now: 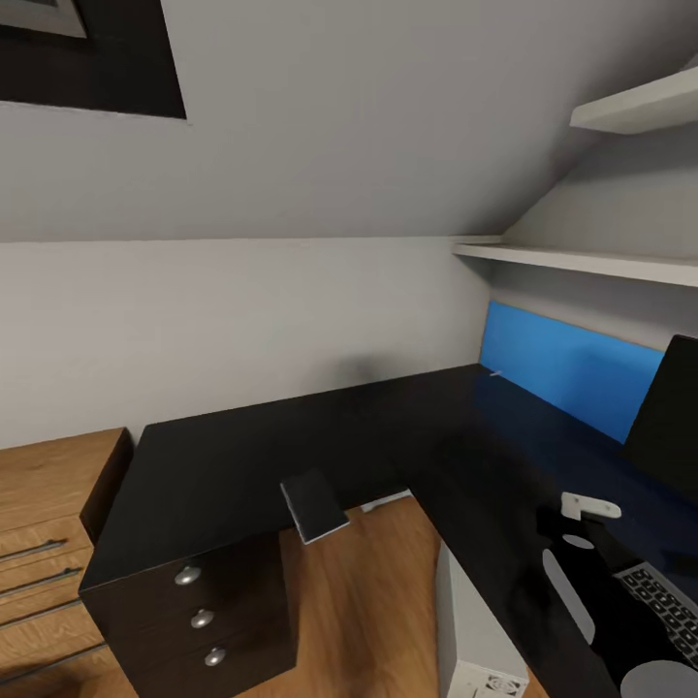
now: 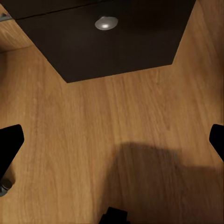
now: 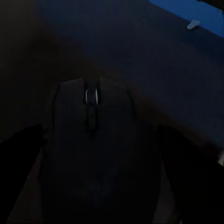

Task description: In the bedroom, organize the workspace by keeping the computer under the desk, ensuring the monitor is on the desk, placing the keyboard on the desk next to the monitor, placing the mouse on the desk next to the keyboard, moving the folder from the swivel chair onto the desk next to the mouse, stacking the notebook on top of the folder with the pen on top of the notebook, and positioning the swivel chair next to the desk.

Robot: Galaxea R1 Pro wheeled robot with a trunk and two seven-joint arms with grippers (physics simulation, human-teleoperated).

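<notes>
The black L-shaped desk point(image 1: 242, 456) fills the middle of the head view, its blue back panel point(image 1: 567, 368) at the right. The monitor point(image 1: 669, 417) stands at the right edge and the keyboard point(image 1: 664, 601) lies near it. A dark grey notebook point(image 1: 315, 504) overhangs the desk's inner edge. A small white fitting point(image 1: 494, 373) point(image 3: 193, 23) lies by the blue panel. The grey computer point(image 1: 475, 630) stands under the desk. My right gripper point(image 3: 100, 135) holds the black mouse point(image 3: 92, 121) over the desktop, a finger against each side. My left gripper point(image 2: 112, 140) is open above the wood floor.
The black drawer unit point(image 1: 208, 620) with round silver knobs point(image 2: 106, 22) stands close ahead of my left gripper. A light wooden dresser point(image 1: 48, 504) adjoins the desk at the left. White shelves point(image 1: 582, 257) hang over the desk's right wing under the sloped ceiling.
</notes>
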